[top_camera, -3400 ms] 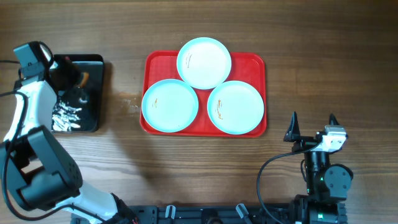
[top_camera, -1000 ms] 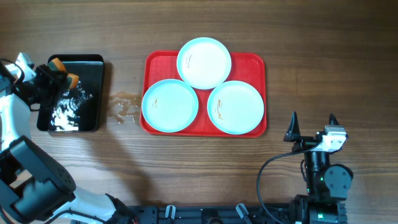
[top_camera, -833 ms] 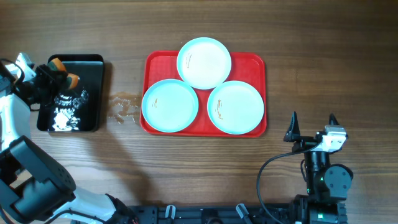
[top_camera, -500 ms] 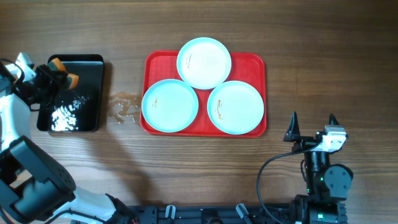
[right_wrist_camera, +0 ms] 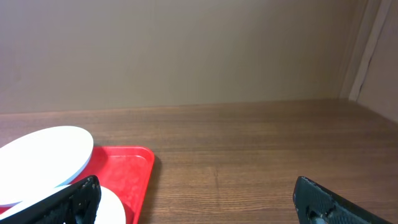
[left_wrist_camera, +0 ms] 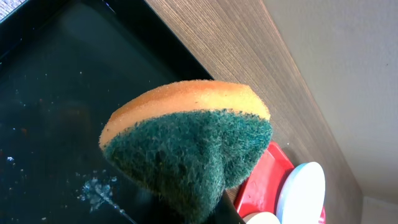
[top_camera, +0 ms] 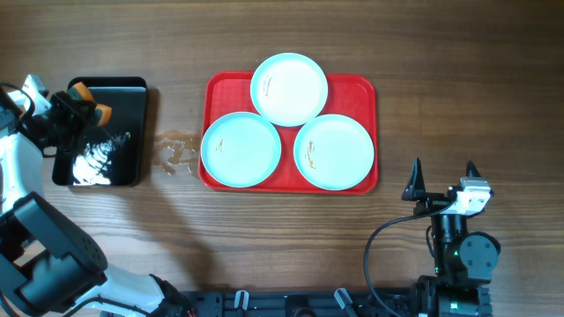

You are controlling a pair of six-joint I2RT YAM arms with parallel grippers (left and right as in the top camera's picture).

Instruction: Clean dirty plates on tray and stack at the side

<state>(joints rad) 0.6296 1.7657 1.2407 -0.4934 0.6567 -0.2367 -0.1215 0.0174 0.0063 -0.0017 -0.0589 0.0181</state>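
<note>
Wooden desk (top_camera: 458,70) seen from above. At centre, red tray (top_camera: 220,88) carrying all three plates (top_camera: 241,149), each marked with a small orange-brown smear. By the look of it, nothing wiped and nothing stacked at the side yet: whole job left to do. Far left, black tray (top_camera: 132,97) with wet glints, a damp patch (top_camera: 176,151) just beside it. Left fingers (top_camera: 62,110) at the black tray's left edge, clamped tight on a folded sponge (left_wrist_camera: 186,134), orange back, green scouring face. Right fingers (top_camera: 414,176) spread wide near the tray's front right corner, holding and touching nothing.
</note>
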